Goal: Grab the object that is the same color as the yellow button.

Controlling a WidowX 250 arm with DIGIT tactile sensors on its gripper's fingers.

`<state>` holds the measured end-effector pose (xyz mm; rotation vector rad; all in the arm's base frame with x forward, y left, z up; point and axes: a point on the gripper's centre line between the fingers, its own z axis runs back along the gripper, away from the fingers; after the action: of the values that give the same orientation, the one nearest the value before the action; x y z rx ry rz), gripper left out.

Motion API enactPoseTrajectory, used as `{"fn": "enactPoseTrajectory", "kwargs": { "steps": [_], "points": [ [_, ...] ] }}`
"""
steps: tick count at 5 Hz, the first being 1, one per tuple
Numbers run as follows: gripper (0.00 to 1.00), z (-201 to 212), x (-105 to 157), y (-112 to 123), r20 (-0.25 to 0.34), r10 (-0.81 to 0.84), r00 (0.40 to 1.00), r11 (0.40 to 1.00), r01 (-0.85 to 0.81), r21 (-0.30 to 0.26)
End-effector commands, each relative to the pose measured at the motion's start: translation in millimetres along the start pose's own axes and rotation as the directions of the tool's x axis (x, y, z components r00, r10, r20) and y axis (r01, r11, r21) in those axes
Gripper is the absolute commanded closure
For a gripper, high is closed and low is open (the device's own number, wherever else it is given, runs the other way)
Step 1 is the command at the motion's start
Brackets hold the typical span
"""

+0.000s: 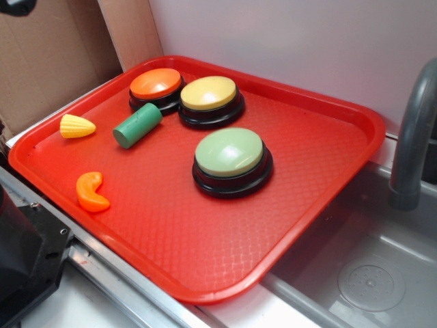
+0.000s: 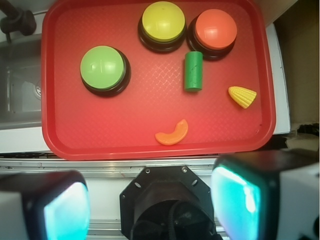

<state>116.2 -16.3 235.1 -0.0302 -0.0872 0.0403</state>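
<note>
The yellow toy corn cob (image 1: 76, 126) (image 2: 242, 96) lies on its side near the left edge of the red tray (image 1: 205, 232) (image 2: 140, 105). At the tray's back, the yellow button (image 1: 209, 93) (image 2: 163, 22) sits on its black base. In the wrist view my gripper (image 2: 155, 205) hangs high above the robot's base, off the tray's near edge. It is open, its teal pads (image 2: 67, 212) wide apart with nothing between them. The corn is far from both fingers.
Also on the tray are an orange-topped button (image 1: 156, 83), a light green-topped button (image 1: 229, 152), a green cylinder (image 1: 137, 125) and an orange curved piece (image 1: 91, 192). A grey sink (image 1: 369, 273) with a faucet (image 1: 413, 137) lies right of the tray. Cardboard (image 1: 48, 48) stands behind.
</note>
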Motion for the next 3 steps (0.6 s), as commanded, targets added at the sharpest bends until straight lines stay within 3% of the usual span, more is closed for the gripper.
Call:
{"fn": "enactPoseTrajectory", "kwargs": {
  "steps": [1,2,3],
  "points": [
    [0.0,0.0,0.0,0.0,0.0,0.0,1.0,1.0,0.0,0.0],
    [0.0,-11.2,5.1,22.6,0.071,0.245,0.967,0.97,-0.245,-0.002],
    [0.0,-28.3,14.1,45.3,0.08,0.479,0.874,0.878,-0.479,-0.024]
  ]
}}
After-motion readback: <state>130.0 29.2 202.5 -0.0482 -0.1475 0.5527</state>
